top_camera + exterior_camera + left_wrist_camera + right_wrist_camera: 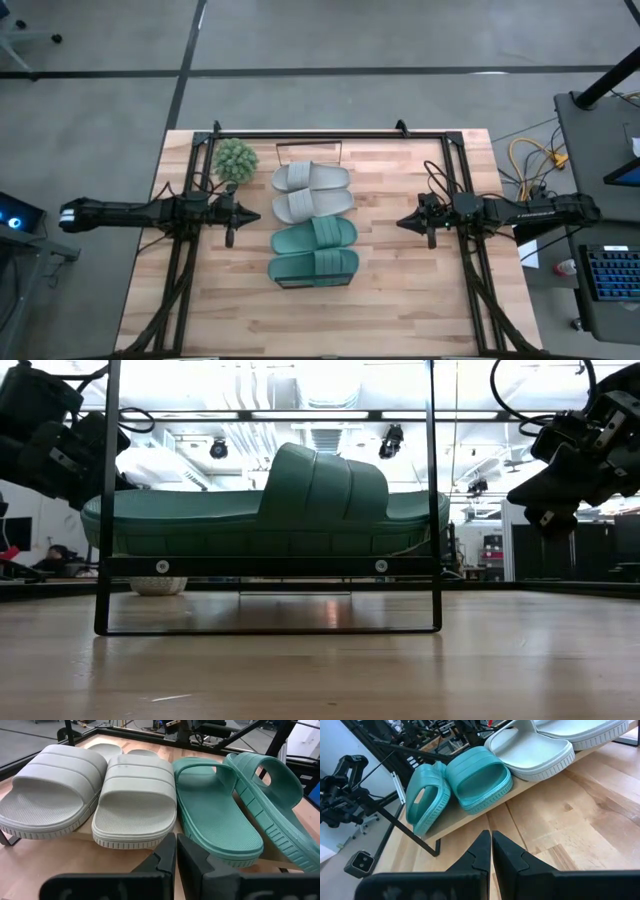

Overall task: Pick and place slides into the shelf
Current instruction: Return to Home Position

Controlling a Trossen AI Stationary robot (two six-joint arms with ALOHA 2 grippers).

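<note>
Four slides lie side by side in a row on the shelf [530, 786], a light plank with black end frames [310, 144] in the middle of the table. The grey pair [312, 190] takes the far half and the teal pair [314, 250] the near half. The nearest teal slide [422, 800] is tilted up on its edge beside the other teal one [480, 780]. My left gripper [250, 215] hovers shut to the left of the shelf. My right gripper [403, 222] hovers shut to its right. Neither has anything between its fingers.
A small green potted plant [235, 160] stands on the table left of the shelf's far end. Black rig bars [330, 134] run along the table's far edge and down both sides. Bare wood [320, 320] lies between the shelf and the near edge.
</note>
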